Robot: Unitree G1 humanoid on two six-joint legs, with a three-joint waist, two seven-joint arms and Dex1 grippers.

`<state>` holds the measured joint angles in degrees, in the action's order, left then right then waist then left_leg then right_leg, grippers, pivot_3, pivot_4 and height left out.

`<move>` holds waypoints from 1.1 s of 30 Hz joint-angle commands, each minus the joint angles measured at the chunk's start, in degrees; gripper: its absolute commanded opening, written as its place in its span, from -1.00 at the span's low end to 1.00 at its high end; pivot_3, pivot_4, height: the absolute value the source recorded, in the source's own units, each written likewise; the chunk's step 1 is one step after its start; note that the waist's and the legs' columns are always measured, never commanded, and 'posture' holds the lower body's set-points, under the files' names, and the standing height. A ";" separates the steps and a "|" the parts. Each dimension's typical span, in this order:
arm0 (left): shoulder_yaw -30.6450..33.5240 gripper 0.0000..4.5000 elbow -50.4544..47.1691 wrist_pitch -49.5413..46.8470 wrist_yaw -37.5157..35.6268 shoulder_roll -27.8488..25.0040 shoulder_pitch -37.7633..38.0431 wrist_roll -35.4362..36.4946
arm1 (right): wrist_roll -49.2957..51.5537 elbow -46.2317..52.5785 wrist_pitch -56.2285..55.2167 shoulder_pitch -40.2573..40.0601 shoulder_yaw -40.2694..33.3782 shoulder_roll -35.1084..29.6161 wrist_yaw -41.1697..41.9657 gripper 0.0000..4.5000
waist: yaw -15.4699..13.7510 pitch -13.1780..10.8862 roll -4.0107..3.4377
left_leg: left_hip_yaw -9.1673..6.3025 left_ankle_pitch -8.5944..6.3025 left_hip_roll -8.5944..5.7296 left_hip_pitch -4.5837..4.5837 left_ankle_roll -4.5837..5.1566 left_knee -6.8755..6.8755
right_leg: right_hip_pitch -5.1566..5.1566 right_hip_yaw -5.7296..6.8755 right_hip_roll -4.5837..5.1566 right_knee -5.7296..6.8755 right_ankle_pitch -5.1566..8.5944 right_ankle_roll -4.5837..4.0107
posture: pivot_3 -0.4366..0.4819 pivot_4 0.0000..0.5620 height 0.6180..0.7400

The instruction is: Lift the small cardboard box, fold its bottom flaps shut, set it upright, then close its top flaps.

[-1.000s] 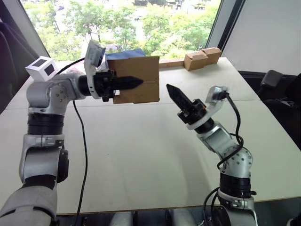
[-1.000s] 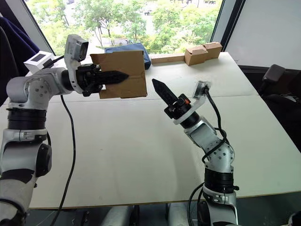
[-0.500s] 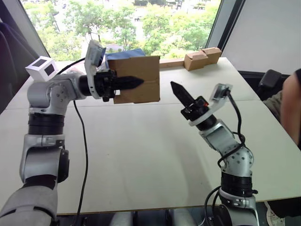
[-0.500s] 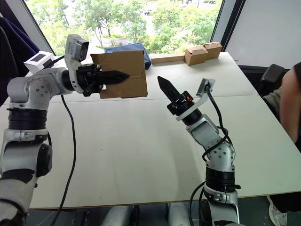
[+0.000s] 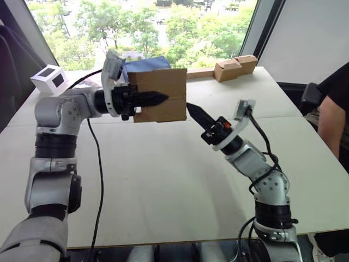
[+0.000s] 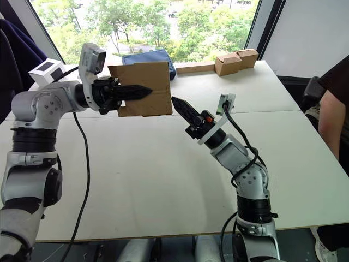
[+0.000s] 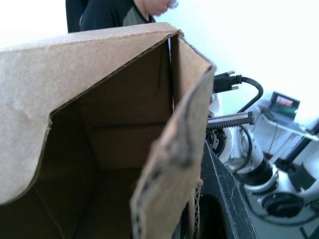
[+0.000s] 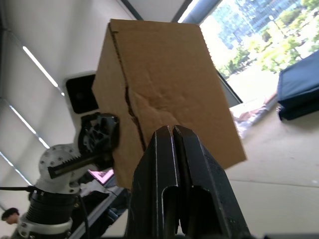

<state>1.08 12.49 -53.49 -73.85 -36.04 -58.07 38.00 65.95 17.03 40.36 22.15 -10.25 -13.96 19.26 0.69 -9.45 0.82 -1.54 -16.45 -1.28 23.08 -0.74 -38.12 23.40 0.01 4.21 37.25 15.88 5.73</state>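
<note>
Left gripper [image 5: 155,98] is clamped on the small cardboard box [image 5: 163,94]; closed right gripper [image 5: 192,109], just beside, points at a slant toward the box's right side.

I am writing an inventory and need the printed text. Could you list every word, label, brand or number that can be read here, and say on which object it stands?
No text can be read anywhere.
small cardboard box: plain, unmarked.
pair of tan boxes: no print visible.
white cube box: no lettering to be seen.
</note>
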 commanded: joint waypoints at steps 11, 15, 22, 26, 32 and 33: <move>-38.98 -1.00 2.08 6.54 -8.57 -2.60 -16.45 -31.77 | -17.29 21.35 5.19 -15.91 1.32 -43.39 22.47 -0.98 | 0.23 -0.02 0.02 | 0.01 -0.14 -0.02 0.01 0.25 -0.05 | -0.08 -0.03 -0.17 -0.11 0.11 0.15 | -0.05 -0.47 1.00; -44.16 -1.00 -0.27 9.77 -13.77 -2.44 -16.61 -35.11 | -21.22 24.00 5.76 -12.82 6.22 -44.52 20.77 -0.98 | 0.18 -0.03 0.04 | -0.04 -0.15 0.20 0.02 0.27 -0.06 | -0.09 -0.07 -0.38 -0.17 0.11 0.13 | -0.05 -0.47 1.00; -48.31 -1.00 -4.56 13.13 -17.56 -1.87 -14.73 -40.21 | -27.54 28.71 7.68 -12.25 11.95 -42.52 15.66 -0.98 | -0.25 -0.02 0.03 | -0.09 -0.14 0.21 0.13 0.26 -0.10 | -0.02 -0.11 -0.34 -0.14 0.12 0.12 | -0.05 -0.47 1.00; -50.33 -1.00 -7.42 10.40 -18.08 -1.46 -13.45 -42.47 | -31.37 29.84 8.63 -13.35 14.00 -42.01 13.23 -0.98 | -0.24 -0.02 0.03 | -0.16 -0.14 0.10 0.21 0.26 -0.23 | -0.05 -0.18 -0.29 -0.14 0.12 0.13 | -0.05 -0.47 1.00; -51.71 -0.88 -8.12 6.73 -18.64 0.05 -14.72 -42.95 | -34.74 28.85 8.54 -12.93 16.39 -39.38 11.79 -0.99 | -0.14 -0.02 0.03 | -0.21 -0.14 0.13 0.18 0.26 -0.23 | -0.06 -0.22 -0.38 -0.11 0.12 0.13 | -0.05 -0.47 1.00; -51.78 -0.77 -8.14 6.11 -18.64 0.21 -14.84 -42.97 | -35.23 28.69 8.42 -13.04 16.58 -39.12 11.82 -1.00 | -0.15 -0.01 0.03 | -0.21 -0.14 0.13 0.19 0.26 -0.23 | -0.06 -0.22 -0.38 -0.11 0.12 0.13 | -0.05 -0.47 1.00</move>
<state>-50.75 5.45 -46.05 -92.18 -35.98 -71.41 -4.59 31.94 44.85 49.66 8.78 6.49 -53.42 31.31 0.53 -9.46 0.85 -1.75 -16.59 -1.15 23.26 -0.48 -38.35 23.34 -0.21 3.83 37.14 15.99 5.86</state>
